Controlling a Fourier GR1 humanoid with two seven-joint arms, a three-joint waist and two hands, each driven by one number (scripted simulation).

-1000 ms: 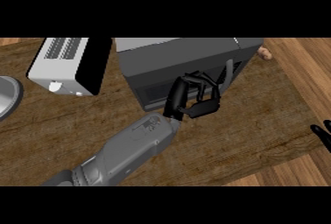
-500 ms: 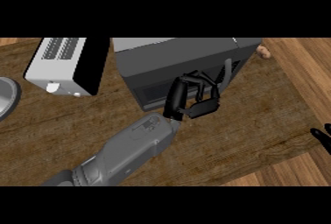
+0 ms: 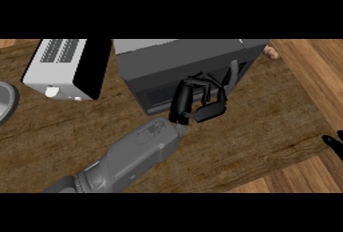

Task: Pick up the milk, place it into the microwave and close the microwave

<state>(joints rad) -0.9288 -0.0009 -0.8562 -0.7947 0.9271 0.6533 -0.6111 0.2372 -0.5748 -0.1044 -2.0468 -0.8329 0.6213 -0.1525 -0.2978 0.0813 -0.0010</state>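
Left hand fingers (image 3: 201,86): black, bent and spread, lying against the dark front of the microwave. They wrap around nothing that shows.
Left hand thumb: sticks out to the right, low on the hand, with a flat dark pad at its end.
Left hand (image 3: 186,102): sits at the middle of the view, in front of the microwave door, its back turned to the left.
Left forearm (image 3: 130,156): grey, thick, running from the lower left edge up and to the right to the hand.
Microwave (image 3: 161,61): a dark grey box at the top centre, standing on the counter. The door looks closed, flush with the body. A lighter vertical handle (image 3: 233,72) shows near its right side, just beside the fingers.
Milk: cannot be seen anywhere on the counter; whether it is inside the microwave cannot be told.
Small tan object (image 3: 271,52): peeks out past the microwave's upper right corner; too little shows to say what it is.
Toaster (image 3: 57,65): a white and black appliance with slots on top, at the upper left, beside the microwave and apart from it.
Plate (image 3: 5,99): a grey rim showing at the far left edge.
Right hand (image 3: 335,144): only black fingertips show at the right edge, low down, spread and holding nothing.
Counter (image 3: 268,118): dark wood grain, with a paler wood band along the right.
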